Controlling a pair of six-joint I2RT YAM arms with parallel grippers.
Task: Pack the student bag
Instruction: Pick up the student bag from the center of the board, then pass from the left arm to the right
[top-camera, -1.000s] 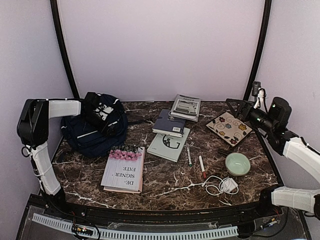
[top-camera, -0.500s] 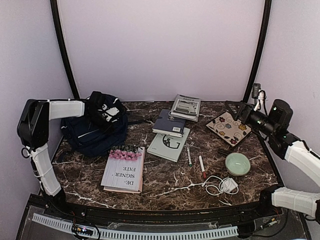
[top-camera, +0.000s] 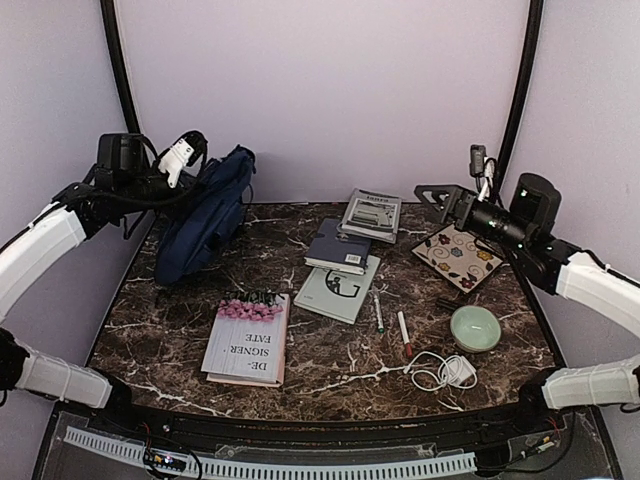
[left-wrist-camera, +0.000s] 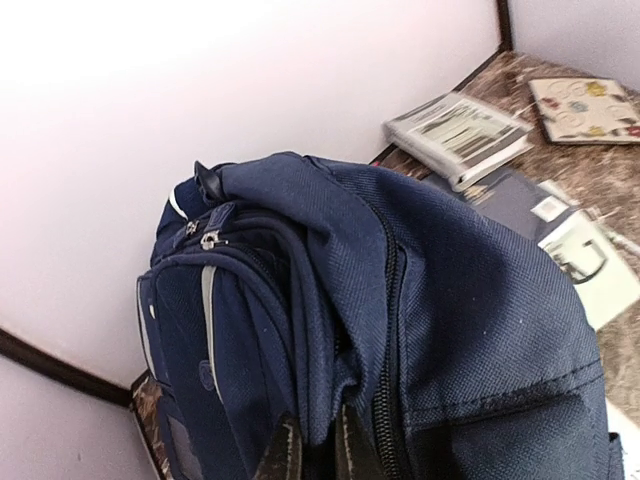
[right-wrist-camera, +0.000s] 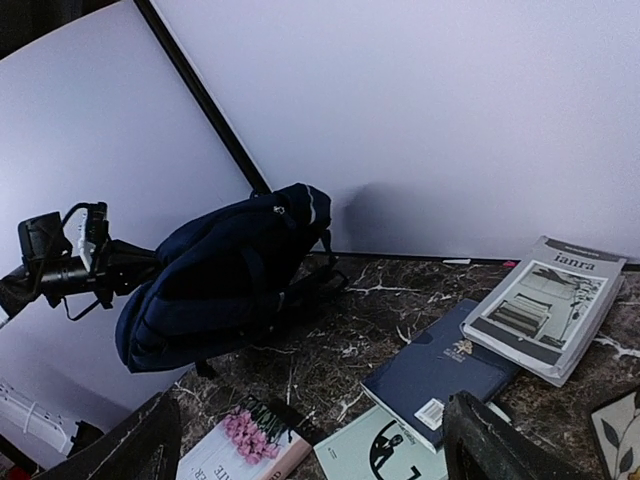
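The student bag (top-camera: 205, 215) hangs at the left rear of the desk (top-camera: 330, 365), held up by a fold near its middle and slumping downward. I cannot tell whether its lower end touches the marble. My left gripper (left-wrist-camera: 320, 452) is closed on a fold of the navy fabric beside a zip line, as the left wrist view shows, with cloth pinched between the fingers. My right gripper (top-camera: 435, 195) stands open over the right rear of the desk, well apart from the bag, with nothing in it.

I judge the bag soft and floppy. It sags under its own weight, has no stiff wall, and its mouth will not stay open by itself. A pinch on loose cloth looks weak to me, since the fabric could creep out. The top handle or a seam by the zip would hold better. The flowered book (top-camera: 248, 340) and the stacked books (top-camera: 345, 260) lie flat and unpacked. I expect to need one gripper to hold the opening while the other loads.
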